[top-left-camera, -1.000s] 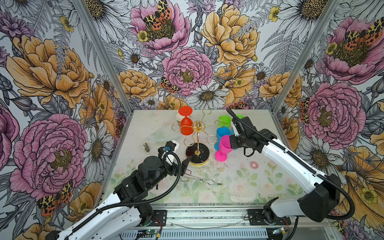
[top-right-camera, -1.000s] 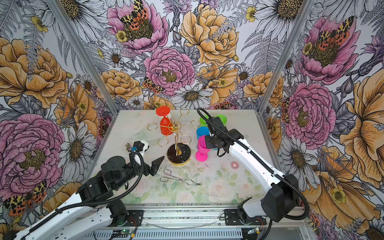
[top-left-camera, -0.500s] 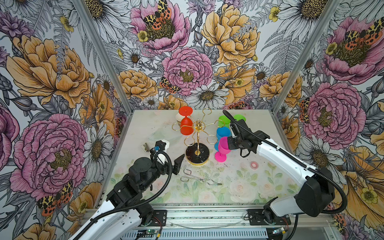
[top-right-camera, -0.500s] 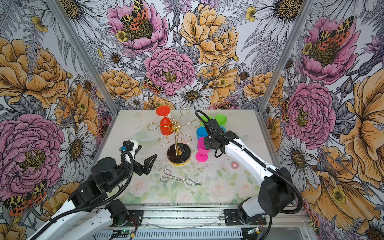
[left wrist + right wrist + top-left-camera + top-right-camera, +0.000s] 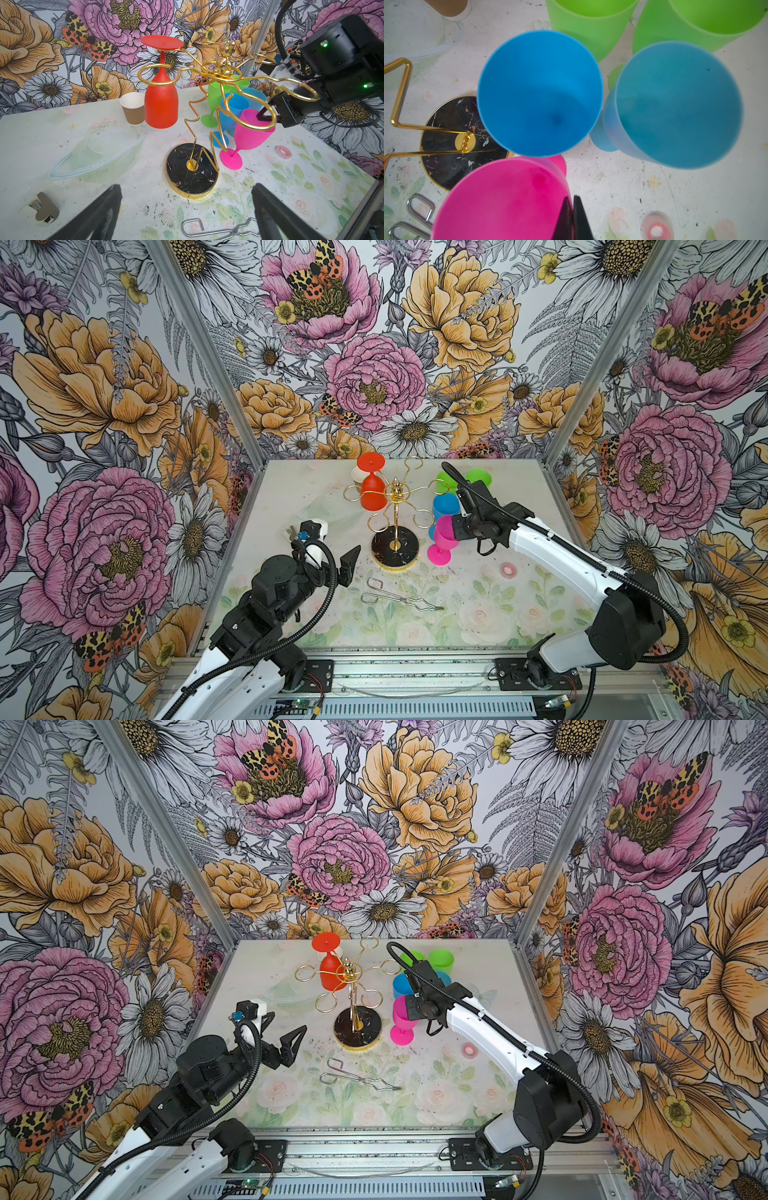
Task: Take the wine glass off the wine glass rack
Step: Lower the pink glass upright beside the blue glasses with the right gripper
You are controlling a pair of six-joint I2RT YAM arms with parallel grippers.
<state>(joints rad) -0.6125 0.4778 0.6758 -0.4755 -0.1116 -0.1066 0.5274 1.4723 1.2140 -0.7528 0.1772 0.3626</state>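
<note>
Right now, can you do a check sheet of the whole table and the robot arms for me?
Surface: table, dirty specks.
Job's things: wine glass rack upright; red wine glass hangs upside down on it; pink wine glass beside it, foot on table.
Clutter: tongs, paper cup, blue glasses, green glasses.
Grippers: left gripper open, empty; right gripper shut on pink wine glass rim.
Cables: black hose on each arm.
Surroundings: flowered walls.

Steel wire tongs (image 5: 359,1079) lie flat on the floral table mat (image 5: 436,1094), near the left pincer (image 5: 282,1026) (on its right side). 1 ringed planet printed on the mat lies ahead of the pincer; 1 brown paper cup (image 5: 133,108) stands upright farther beyond. A small metal piece (image 5: 40,207) sits just beside the pincer.
</note>
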